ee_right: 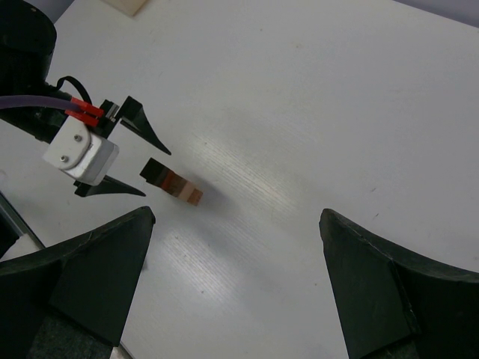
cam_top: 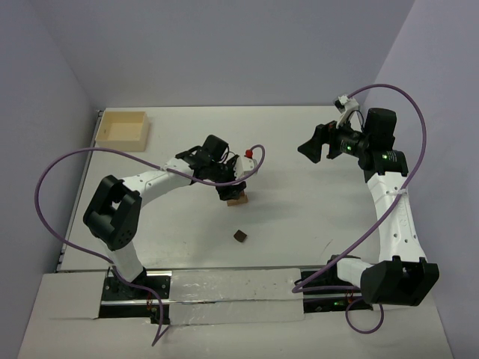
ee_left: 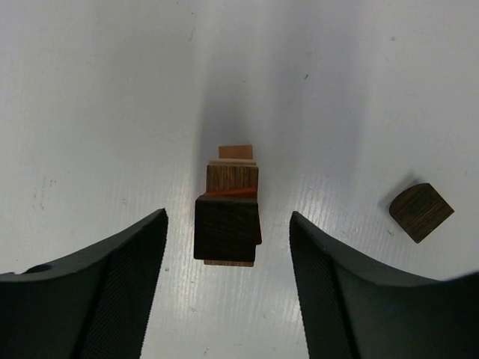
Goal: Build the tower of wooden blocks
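We see the left gripper (ee_left: 228,215) poised straight above the small stack of wooden blocks that is the tower (ee_left: 233,178), near the middle of the white table (cam_top: 299,217). Its two black fingers stand apart, one on each side of the stack, with bare table showing between each pad and the wood, so nothing is clamped. We judge that this straddling pose lets the arm lift away without brushing the blocks.

The square dark brown block (ee_left: 227,228) lies on top of the stack. From the left wrist view it looks turned a little and shifted to one side, since a sliver of reddish-brown wood shows along its far edge. Lighter tan pieces peek out below. We cannot tell from above how many layers there are. The right wrist view shows the stack from the side as a short column, dark on top, then reddish and tan down to the base.

A loose dark brown wooden piece with one rounded edge (ee_left: 421,212) rests on the table near the tower and apart from it, on the side nearer the arm bases. We take it for the next piece to go up.

The right gripper (ee_right: 238,217) hangs high at the far right with its jaws spread wide and empty. It is well apart from the tower, probably so that it leaves the left arm room. A pale square wooden box (cam_top: 123,127) sits in the far left corner.
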Motion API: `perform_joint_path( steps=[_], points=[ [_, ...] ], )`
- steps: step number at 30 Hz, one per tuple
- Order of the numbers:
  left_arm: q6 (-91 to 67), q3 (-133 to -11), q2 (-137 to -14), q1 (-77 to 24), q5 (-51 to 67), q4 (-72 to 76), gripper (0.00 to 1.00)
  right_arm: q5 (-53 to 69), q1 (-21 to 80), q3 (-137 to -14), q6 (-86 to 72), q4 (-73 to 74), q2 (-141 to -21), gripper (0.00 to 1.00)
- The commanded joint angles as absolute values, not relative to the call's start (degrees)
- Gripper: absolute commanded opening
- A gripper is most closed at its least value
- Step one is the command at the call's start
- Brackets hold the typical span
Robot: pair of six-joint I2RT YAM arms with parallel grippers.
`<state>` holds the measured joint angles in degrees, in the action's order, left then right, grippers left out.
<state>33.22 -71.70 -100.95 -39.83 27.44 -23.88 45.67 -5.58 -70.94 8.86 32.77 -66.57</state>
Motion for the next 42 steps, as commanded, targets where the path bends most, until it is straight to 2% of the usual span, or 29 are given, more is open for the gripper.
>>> perform_joint_path(
  steps=[1,10,12,14,16,22,28,33,38,40,42],
  points=[
    [32.9,-72.0,-98.6,-40.3,28.7,-22.8,0.76,45.5,-5.1,-72.6,9.4,32.1,-65.7,1.0],
    [33.3,-74.2,-95.7,-39.7,26.5,-23.7,0.79,45.4,-5.1,-72.7,9.3,32.2,-65.6,1.0],
    [33.3,-75.7,-93.6,-38.8,26.8,-24.7,0.85,45.4,-5.1,-72.9,9.4,32.4,-65.5,1.0],
    [33.4,-76.7,-91.2,-37.6,27.6,-26.1,0.97,45.4,-5.1,-72.9,9.5,32.5,-65.3,1.0],
    [34.1,-77.8,-88.0,-36.8,28.8,-28.1,0.99,45.3,-5.0,-72.6,9.8,32.7,-64.9,1.0],
    [31.4,-76.2,-83.5,-37.0,32.4,-32.6,0.99,44.9,-5.0,-71.7,10.0,32.7,-64.3,1.0],
    [14.9,-72.1,-81.6,-40.1,29.6,-32.8,0.99,43.3,-4.9,-71.6,10.6,33.4,-63.6,1.0],
    [9.2,-59.0,-75.9,-53.1,16.8,-24.8,0.99,42.4,-4.9,-72.1,11.1,34.3,-63.2,1.0],
    [6.9,-55.4,-76.6,-62.7,4.9,-22.0,0.99,41.2,-4.9,-72.4,11.5,35.1,-62.9,1.0],
    [5.9,-56.8,-80.1,-65.2,2.8,-23.5,0.89,40.8,-4.9,-72.4,11.7,35.4,-62.8,1.0],
    [4.8,-57.4,-83.5,-66.7,1.4,-24.0,0.85,40.1,-4.9,-72.4,11.8,35.5,-62.5,1.0]
  ],
)
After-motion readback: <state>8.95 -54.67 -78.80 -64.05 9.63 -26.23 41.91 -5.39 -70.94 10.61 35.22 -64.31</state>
